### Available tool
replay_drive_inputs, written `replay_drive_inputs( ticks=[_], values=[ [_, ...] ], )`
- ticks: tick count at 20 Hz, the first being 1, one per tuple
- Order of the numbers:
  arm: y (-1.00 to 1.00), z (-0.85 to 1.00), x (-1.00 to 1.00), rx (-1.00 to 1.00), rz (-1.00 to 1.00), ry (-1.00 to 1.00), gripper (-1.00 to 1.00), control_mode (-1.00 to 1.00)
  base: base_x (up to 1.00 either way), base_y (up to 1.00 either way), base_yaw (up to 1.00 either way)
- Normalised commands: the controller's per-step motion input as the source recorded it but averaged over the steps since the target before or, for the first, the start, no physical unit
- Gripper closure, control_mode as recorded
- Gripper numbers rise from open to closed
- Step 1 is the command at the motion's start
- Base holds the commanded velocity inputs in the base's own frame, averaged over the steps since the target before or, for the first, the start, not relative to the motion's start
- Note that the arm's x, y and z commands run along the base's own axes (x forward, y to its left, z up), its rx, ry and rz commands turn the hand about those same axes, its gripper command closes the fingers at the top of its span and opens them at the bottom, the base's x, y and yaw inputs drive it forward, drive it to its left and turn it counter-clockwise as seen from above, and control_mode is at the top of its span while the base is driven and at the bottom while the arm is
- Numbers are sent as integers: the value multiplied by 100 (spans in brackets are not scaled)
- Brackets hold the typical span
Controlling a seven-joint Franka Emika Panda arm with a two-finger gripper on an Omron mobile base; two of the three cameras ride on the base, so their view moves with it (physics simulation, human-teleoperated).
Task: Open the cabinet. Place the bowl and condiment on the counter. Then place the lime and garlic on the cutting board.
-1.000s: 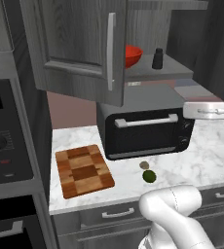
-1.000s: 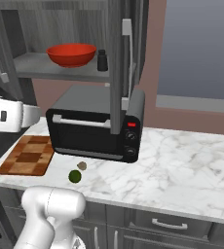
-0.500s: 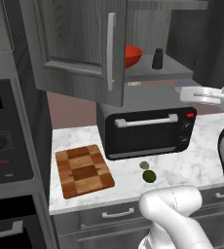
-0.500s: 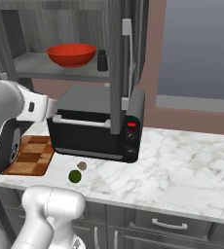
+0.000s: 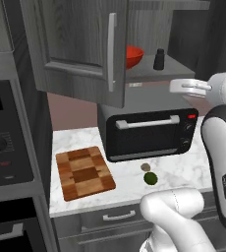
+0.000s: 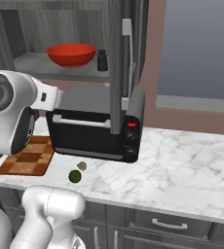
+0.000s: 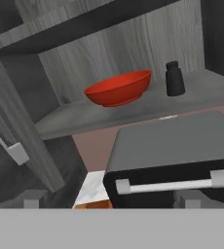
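Note:
The cabinet [image 5: 80, 49] stands open, its left door swung out toward me. On its lower shelf rest the red bowl [image 5: 133, 55] [image 6: 71, 54] [image 7: 118, 88] and, just right of it, the dark condiment [image 5: 158, 59] [image 6: 102, 61] [image 7: 174, 79]. My gripper [image 5: 175, 87] [image 7: 109, 200] hovers open and empty in front of the toaster oven, level with the shelf and short of the condiment. The chequered cutting board [image 5: 84, 172] [image 6: 28, 156] lies on the counter [image 5: 183, 170]. Garlic [image 5: 146, 167] [image 6: 82, 166] and lime [image 5: 150, 178] [image 6: 75, 176] sit side by side on the marble in front of the oven.
A black toaster oven [image 5: 144, 130] [image 6: 94, 131] fills the counter under the shelf. The open door's silver handle [image 5: 111, 51] hangs left of the bowl. A stove [image 5: 2, 147] borders the counter's left end. Bare marble [image 6: 182, 160] stretches right of the oven.
The hand has risen and moved in from farther out in front of the toaster oven toward the open shelf. Its jaws stay open. Bowl, condiment, lime and garlic have not moved.

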Motion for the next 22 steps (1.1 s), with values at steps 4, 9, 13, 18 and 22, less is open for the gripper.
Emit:
replay_drive_inputs(
  ticks=[4,9,13,18,22],
  values=[
    [8,1,49,2,0,0,-100,-100,0,0,0],
    [18,2,46,0,1,4,-100,-100,0,0,0],
    [5,3,34,2,4,7,-100,-100,0,0,0],
    [8,0,30,3,6,5,-100,-100,0,0,0],
    [24,0,40,2,5,2,-100,-100,0,0,0]
  ],
)
